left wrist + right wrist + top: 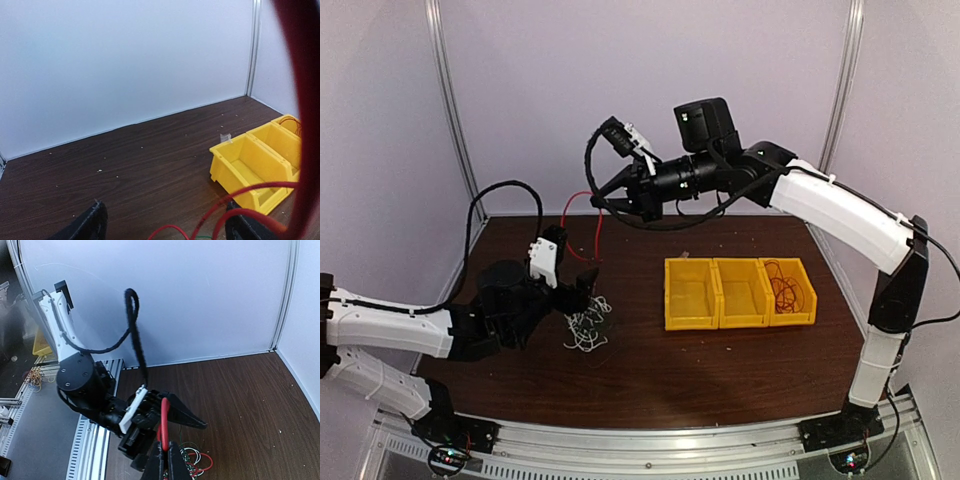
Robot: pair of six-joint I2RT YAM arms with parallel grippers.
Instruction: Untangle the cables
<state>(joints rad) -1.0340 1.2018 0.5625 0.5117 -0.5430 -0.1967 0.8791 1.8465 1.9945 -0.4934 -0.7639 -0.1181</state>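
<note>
Dark brown worktop (720,370), near side: the left fingers (92,225) are standing wide apart, gripping nothing, hovering high above a loose heap of white and black cables (588,325). Further back, three yellow bins (740,292) are sitting in a row, the rightmost holding a coiled strand. Beyond, the right fingers (175,462) are pinching a red cable (164,422) raised above the worktop, its length hanging towards the heap.
</note>
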